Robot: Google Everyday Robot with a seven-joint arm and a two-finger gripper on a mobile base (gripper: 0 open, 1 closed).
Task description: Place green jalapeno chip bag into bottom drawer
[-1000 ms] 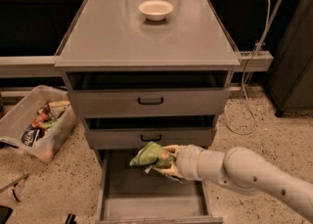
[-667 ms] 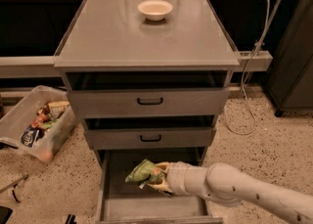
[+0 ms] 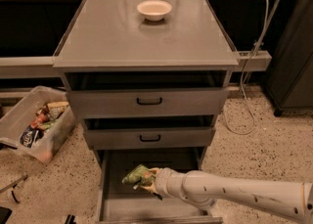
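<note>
Fingers: the tan fingertips (image 3: 148, 186) pinch the right end of the green jalapeno chip bag (image 3: 135, 174), closed onto the foil.
Gripper: the gripper (image 3: 145, 183) sits low inside the opening of the bottom drawer (image 3: 113, 205), left of centre, pointing left.
Bag: crumpled green foil with pale patches, sticking out leftward from the gripper. It hangs over the drawer's grey floor, nearer the left wall than the right. I cannot tell from here whether its underside touches the floor.
Arm: the white arm (image 3: 234, 196) comes in from the lower right, crosses the drawer's front right corner and narrows to a ringed wrist just behind the gripper.
Bottom drawer: pulled well out, a wide plain grey tray with tall side walls, holding nothing but the bag and gripper that I can see.
Middle drawer: the middle drawer (image 3: 149, 138) is just above, pulled out a little, with a black handle at its centre.
Top drawer: the top drawer (image 3: 146, 102) is also slightly out, with the same kind of black handle.
Cabinet top: the flat grey cabinet top (image 3: 122, 42) carries a white bowl (image 3: 154, 9) near its back edge.
Left of the cabinet: a clear plastic bin (image 3: 17, 118) leans on the speckled floor (image 3: 266, 149), with colourful snack packets (image 3: 39, 125) inside.
Right of the cabinet: a pale cable (image 3: 255, 56) drops down to the floor and loops there.
</note>
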